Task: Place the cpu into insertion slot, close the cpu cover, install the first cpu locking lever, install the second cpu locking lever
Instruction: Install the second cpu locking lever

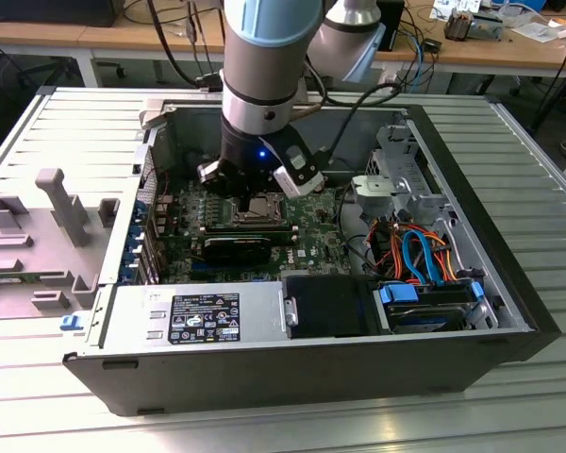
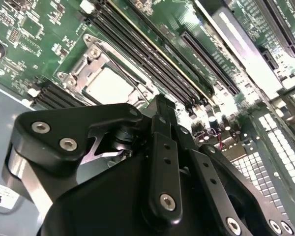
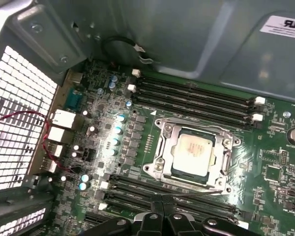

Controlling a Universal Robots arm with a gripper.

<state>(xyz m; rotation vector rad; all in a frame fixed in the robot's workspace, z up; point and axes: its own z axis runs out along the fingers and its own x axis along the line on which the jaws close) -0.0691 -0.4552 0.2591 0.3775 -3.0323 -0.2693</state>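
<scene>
Here we hover our gripper (image 3: 161, 214), fingers pinched together and empty, at eight o'clock of the chip (image 3: 193, 152) lying under its closed cover (image 3: 163, 153), near the levers.

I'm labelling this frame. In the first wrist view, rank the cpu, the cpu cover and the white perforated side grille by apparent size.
1. White perforated side grille, though nearness to the camera may inflate it.
2. cpu cover, framing the chip.
3. cpu, inside the cover's window.
</scene>
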